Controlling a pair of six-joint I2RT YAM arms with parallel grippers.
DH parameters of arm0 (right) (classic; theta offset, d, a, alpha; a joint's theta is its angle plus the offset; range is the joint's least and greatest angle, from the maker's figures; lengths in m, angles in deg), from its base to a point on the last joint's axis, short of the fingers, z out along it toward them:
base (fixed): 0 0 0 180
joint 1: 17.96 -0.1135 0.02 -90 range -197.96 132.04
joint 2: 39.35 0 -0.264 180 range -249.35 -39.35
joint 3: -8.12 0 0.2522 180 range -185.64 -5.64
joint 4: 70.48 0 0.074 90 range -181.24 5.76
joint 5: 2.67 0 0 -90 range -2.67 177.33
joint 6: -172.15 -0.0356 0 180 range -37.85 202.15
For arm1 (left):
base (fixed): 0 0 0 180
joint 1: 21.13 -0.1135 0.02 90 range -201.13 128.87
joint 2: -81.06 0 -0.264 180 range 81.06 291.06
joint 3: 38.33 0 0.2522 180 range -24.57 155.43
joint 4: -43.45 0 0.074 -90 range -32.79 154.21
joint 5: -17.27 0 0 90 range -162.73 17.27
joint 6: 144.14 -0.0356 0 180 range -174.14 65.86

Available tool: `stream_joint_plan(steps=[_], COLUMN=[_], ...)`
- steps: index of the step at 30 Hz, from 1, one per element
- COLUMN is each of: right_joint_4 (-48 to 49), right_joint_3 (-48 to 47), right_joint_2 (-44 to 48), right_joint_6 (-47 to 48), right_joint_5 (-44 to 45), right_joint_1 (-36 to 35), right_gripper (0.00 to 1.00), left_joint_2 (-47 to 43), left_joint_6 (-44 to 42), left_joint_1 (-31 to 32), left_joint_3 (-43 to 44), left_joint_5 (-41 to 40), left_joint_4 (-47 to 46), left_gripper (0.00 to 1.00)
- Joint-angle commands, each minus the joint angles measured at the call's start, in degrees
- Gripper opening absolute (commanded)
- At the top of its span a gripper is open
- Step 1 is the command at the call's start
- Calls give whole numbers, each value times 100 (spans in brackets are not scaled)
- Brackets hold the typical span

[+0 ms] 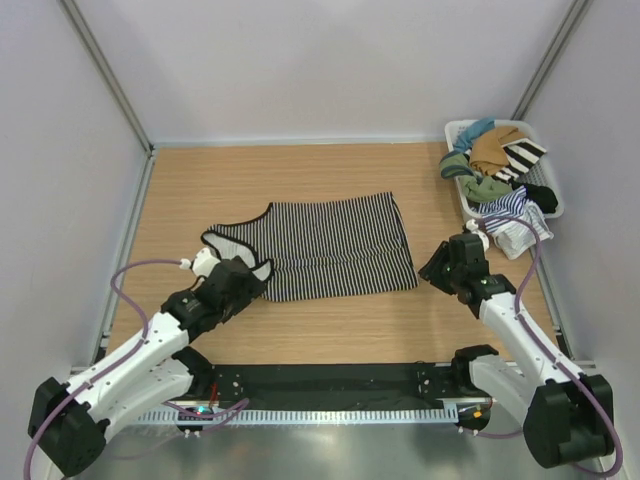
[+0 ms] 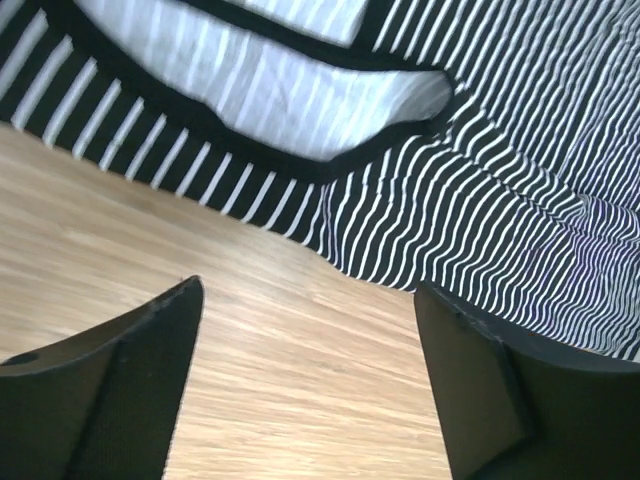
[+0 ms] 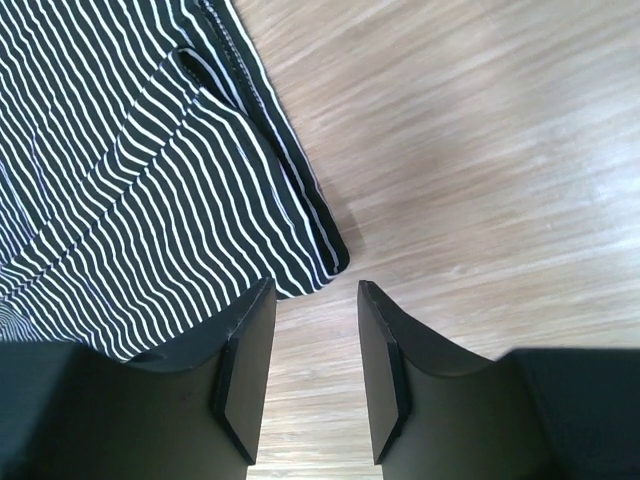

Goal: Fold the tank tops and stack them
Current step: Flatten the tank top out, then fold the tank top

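Barely started: black-and-white tank top (image 1: 330, 245) mid-table (image 1: 330, 330), near side folded over. Left gripper (image 2: 305, 330) wide open by the neckline, right gripper (image 3: 315, 300) parted at the hem corner, both empty. Blue-and-white tank top (image 1: 515, 225) draped over basket (image 1: 455, 130) edge. Leaves the rest of the folding plus stacking

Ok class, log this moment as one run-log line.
black-and-white tank top: near side folded over | left gripper: open, empty, near straps | right gripper: open, empty, at hem corner | blue-and-white tank top: at basket

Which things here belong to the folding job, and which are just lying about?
Job: black-and-white tank top; blue-and-white top, hanging from basket.
Lying about: tan cloth; green cloth; teal cloth; black cloth; wide-striped cloth.
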Motion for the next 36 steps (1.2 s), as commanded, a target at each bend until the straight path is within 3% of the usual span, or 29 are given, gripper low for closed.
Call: stream_joint_plan(steps=[1, 7, 13, 19, 27, 36], right_joint_4=[289, 501, 589, 475, 325, 221], right_joint_3=[-634, -1820, -3270, -4896, -6391, -7200], right_joint_2=[-437, -1791, -3372, -5069, -6608, -7549], right_joint_6=[525, 938, 1167, 1334, 1334, 1264], right_joint_5=[-159, -204, -134, -64, -46, -397], right_joint_1=[-4, -4, 5, 5, 5, -30], right_gripper=[44, 46, 47, 44, 57, 47], left_joint_2=[3, 1163, 2612, 4274, 5742, 6525], left_joint_6=[-459, -1621, -2229, -2676, -2958, -3152], left_joint_1=[14, -609, -1568, -1700, -1964, -2148], left_joint_3=[474, 1941, 2821, 3823, 4965, 5599], left_joint_5=[-528, -407, 552, 974, 1316, 1765], left_joint_4=[182, 52, -836, -1495, -1664, -1690], left_gripper=[89, 92, 81, 73, 75, 79])
